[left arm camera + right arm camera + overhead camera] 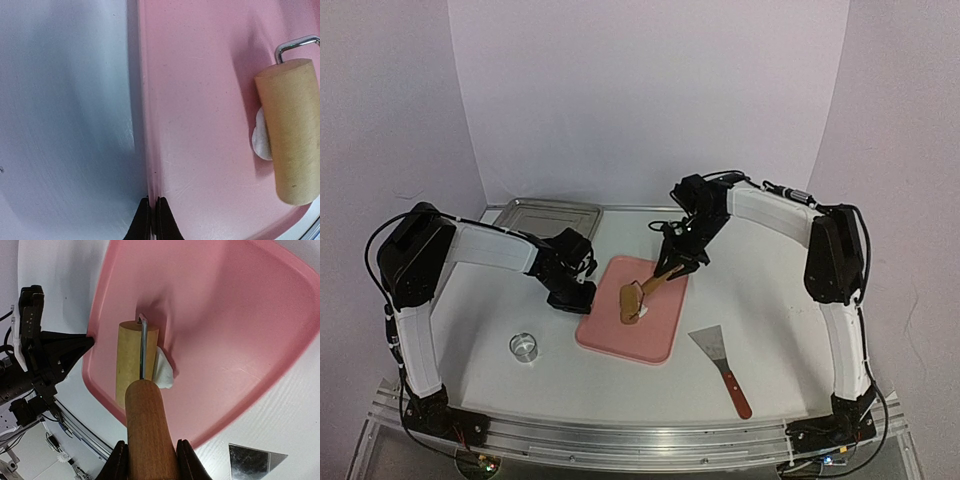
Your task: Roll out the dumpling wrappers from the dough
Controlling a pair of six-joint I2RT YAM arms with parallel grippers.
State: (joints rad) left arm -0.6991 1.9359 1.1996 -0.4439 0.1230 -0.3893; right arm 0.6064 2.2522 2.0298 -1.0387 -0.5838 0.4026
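Note:
A pink cutting board (645, 335) lies mid-table. On it a small white lump of dough (164, 371) is half under the pale wooden drum of a roller (129, 360). My right gripper (151, 442) is shut on the roller's brown wooden handle, above the board's far end (672, 268). My left gripper (150, 200) is shut on the board's left rim (582, 298). The dough (260, 137) peeks out on the drum's (292, 130) right side. Dumpling wrappers are out of view.
A metal tray (550, 215) sits at the back left. A small ring cutter (524, 347) stands near the front left. A scraper with a red handle (720, 360) lies right of the board, its blade (255, 460) close to the board's edge.

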